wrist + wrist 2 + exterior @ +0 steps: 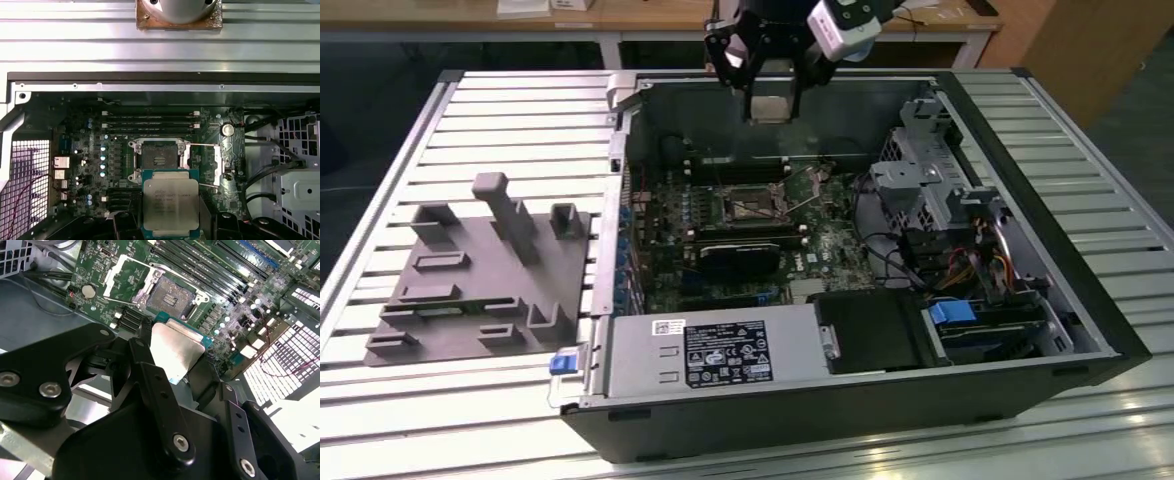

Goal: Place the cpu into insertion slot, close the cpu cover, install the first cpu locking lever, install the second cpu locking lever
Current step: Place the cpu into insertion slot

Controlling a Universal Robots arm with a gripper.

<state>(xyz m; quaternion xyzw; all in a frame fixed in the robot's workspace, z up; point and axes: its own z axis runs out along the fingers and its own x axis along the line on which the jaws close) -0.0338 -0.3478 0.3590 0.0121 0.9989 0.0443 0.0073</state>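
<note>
The black two-fingered gripper (770, 90) is hanging over the open black desktop computer case (1067, 300). It is holding the cpu (770, 104), a small flat square chip with a dull silvery metal top and a teal-edged base. In the second wrist view its black fingers (150, 375) are closing narrowly on opposite edges of the cpu (175, 352).

The insertion slot (750, 205), a small square black-framed socket with a dark centre, is lying uncovered on the green motherboard (821, 250). The cpu is floating well above the insertion slot and is not touching it. In the first wrist view the cpu (171, 202) is showing just beside the insertion slot (159, 160), its edge overlapping the slot's frame in the picture.

The cpu cover (126, 277), a thin square grey metal frame with a cut-out middle, is lying swung open to one side of the insertion slot, with green board showing through its middle (220, 162). Long black memory slots (150, 122) are lying just beside the insertion slot.

Well to the exterior view's left of the insertion slot, outside the case, a grey moulded fixture plate (480, 280) is resting on the slatted silver metal table (520, 110).
</note>
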